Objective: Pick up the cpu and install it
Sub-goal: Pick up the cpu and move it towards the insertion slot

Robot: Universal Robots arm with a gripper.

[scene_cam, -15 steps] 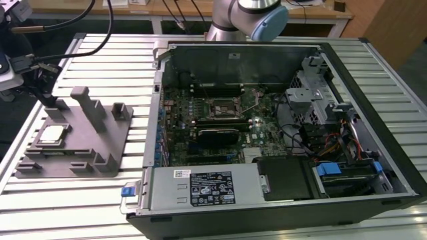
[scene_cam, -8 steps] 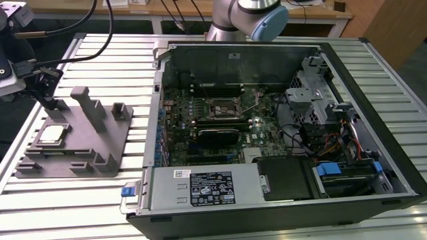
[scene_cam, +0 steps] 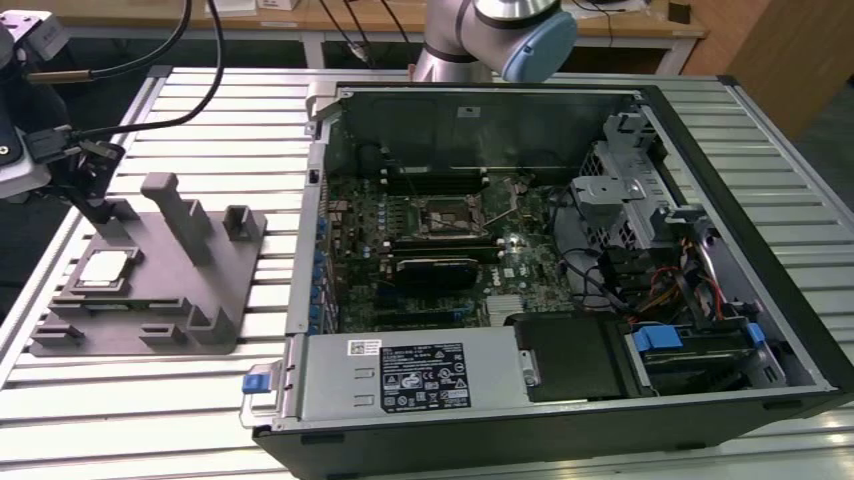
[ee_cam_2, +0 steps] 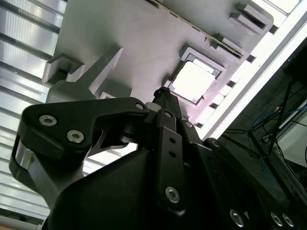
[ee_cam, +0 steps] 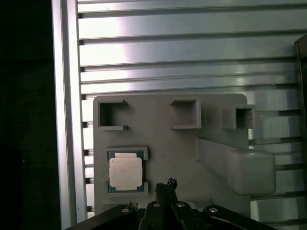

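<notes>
- The cpu (scene_cam: 107, 270) lies flat in a shallow square pocket of the grey fixture plate (scene_cam: 160, 300), in the lower part of the exterior view's left, with its silver top facing up.
- In the first wrist view the cpu (ee_cam: 125, 171) sits squarely inside the pocket's raised corners on the plate (ee_cam: 163, 134). In the second wrist view the same chip (ee_cam_2: 193, 81) shows as a bright square.
- The claw (scene_cam: 103, 216) hangs over the plate at the exterior view's left, higher in the frame than the cpu.
- In both wrist views the claw (ee_cam: 166, 183) (ee_cam_2: 162, 92) is narrow, its thin black fingers drawn together to one tip with nothing between them.
- That tip stands just beside the cpu's pocket and apart from the chip. It hangs clear of the plate.
- A tall grey post (scene_cam: 180, 215) rises from the plate on the exterior view's right of the claw.
- The plate rests on a ribbed metal counter (scene_cam: 200, 110).
- An open computer case (scene_cam: 747, 200) lies on the counter, taking up the middle and the exterior view's right, well apart from the cpu.
- Inside the case the motherboard (scene_cam: 441, 290) faces up, with a square socket (scene_cam: 454, 212) near its middle.
- The arm's base (scene_cam: 494, 30) stands at the top centre of the exterior view, behind the case.
</notes>
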